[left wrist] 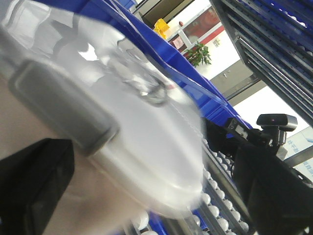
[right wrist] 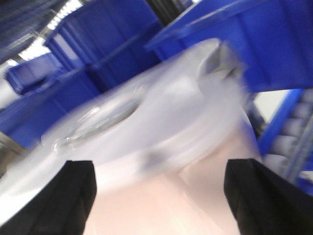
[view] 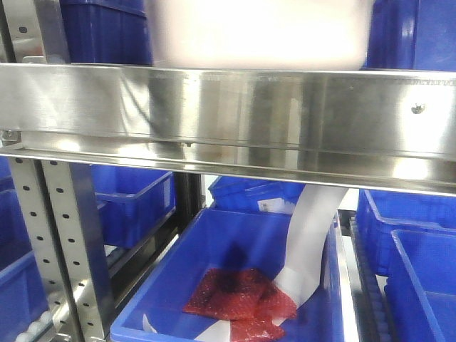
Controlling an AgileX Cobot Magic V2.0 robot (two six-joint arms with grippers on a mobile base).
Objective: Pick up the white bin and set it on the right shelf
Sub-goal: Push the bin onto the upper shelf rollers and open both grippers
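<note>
The white bin (view: 260, 35) shows at the top of the front view, just above and behind the right shelf's broad steel rail (view: 228, 114). In the left wrist view its white lid (left wrist: 146, 127) fills the left part of the frame, blurred. My left gripper (left wrist: 154, 196) is open, with the bin's pinkish body against it and one dark finger (left wrist: 34, 186) at the lower left. In the right wrist view the bin (right wrist: 161, 112) sits right in front of my right gripper (right wrist: 153, 200), whose fingers (right wrist: 78, 196) stand wide apart, open. I cannot tell whether the bin rests on the shelf.
Blue crates (view: 107, 28) stand on both sides of the bin. Below the rail, a blue crate (view: 178, 285) holds red packets (view: 235, 292) and a white strip (view: 313, 235). Perforated posts (view: 64, 235) rise at the left. Roller tracks (left wrist: 220, 210) and a black camera (left wrist: 276, 120) lie to the right.
</note>
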